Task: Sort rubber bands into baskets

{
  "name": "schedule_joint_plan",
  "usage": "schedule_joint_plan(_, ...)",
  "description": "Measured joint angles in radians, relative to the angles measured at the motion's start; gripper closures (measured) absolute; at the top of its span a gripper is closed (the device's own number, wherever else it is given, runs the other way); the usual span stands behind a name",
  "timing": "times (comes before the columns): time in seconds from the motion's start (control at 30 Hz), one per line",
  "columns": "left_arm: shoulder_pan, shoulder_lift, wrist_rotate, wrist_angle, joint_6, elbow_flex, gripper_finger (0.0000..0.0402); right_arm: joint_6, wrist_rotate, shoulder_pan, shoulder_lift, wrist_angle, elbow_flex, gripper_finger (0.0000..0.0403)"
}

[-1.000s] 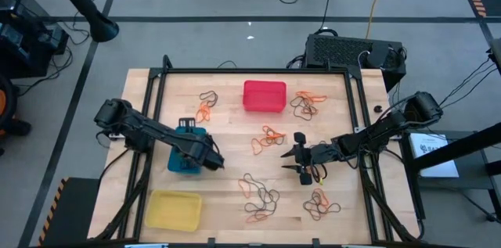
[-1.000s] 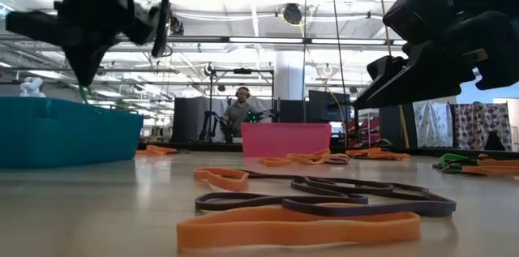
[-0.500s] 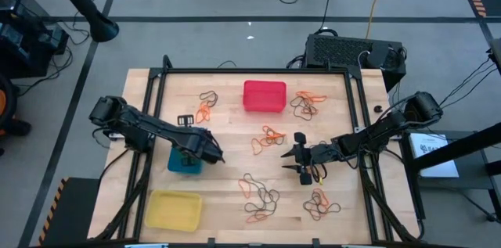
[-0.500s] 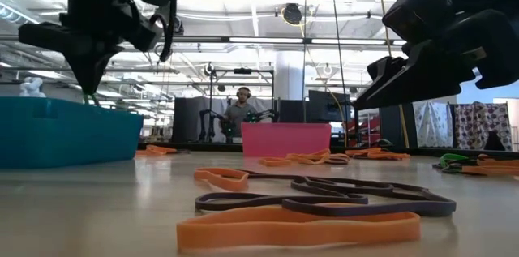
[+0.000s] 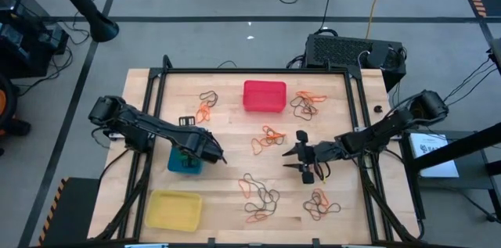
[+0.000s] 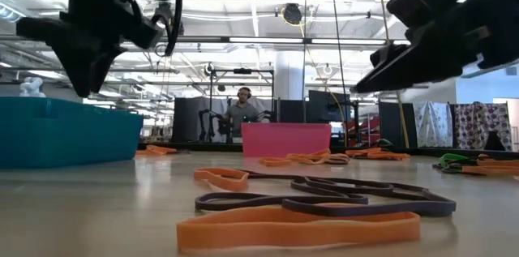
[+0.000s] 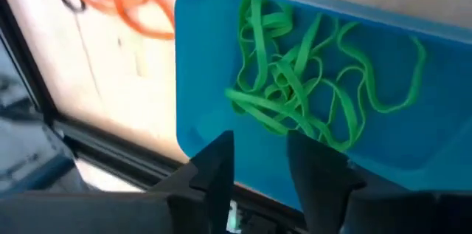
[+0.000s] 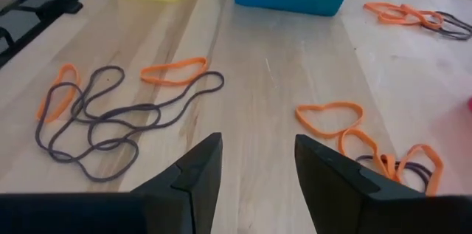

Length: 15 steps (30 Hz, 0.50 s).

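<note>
My left gripper (image 7: 258,184) stands open over the blue basket (image 7: 398,145), fingers slanting steeply down with nothing between them. A tangle of green rubber bands (image 7: 295,86) lies on the basket's floor. In the high view that basket (image 5: 180,166) sits at the table's left, partly under my left gripper (image 5: 188,154). My right gripper (image 8: 258,179) hovers open above the table's middle right (image 5: 291,159), over orange rubber bands (image 8: 328,116) and dark rubber bands (image 8: 110,123). The red basket (image 5: 264,95) stands at the far middle and the yellow basket (image 5: 174,209) at the near left.
Loose clusters of orange and dark bands lie at the far left (image 5: 207,106), far right (image 5: 307,105), centre (image 5: 268,137), near middle (image 5: 260,197) and near right (image 5: 319,203). A black frame (image 5: 258,71) rims the table. A person (image 6: 241,115) sits far behind.
My left gripper has opened above the blue basket and tipped a little. The green band that hung from its fingertips a second ago is gone from them.
</note>
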Motion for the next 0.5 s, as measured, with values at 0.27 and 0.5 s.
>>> schedule_joint_plan(0.27, 0.003, -0.162, -0.088, 0.491, 0.206, 0.003, 0.0264, 0.148, -0.001, 0.0, -0.183, -0.404, 0.035, 0.0238)
schedule_joint_plan(0.5, 0.021, -0.11, 0.041, 1.478, 0.558, -0.2, 0.0264, 0.394, -0.029, 0.0, -0.32, -0.813, 0.062, 0.0238)
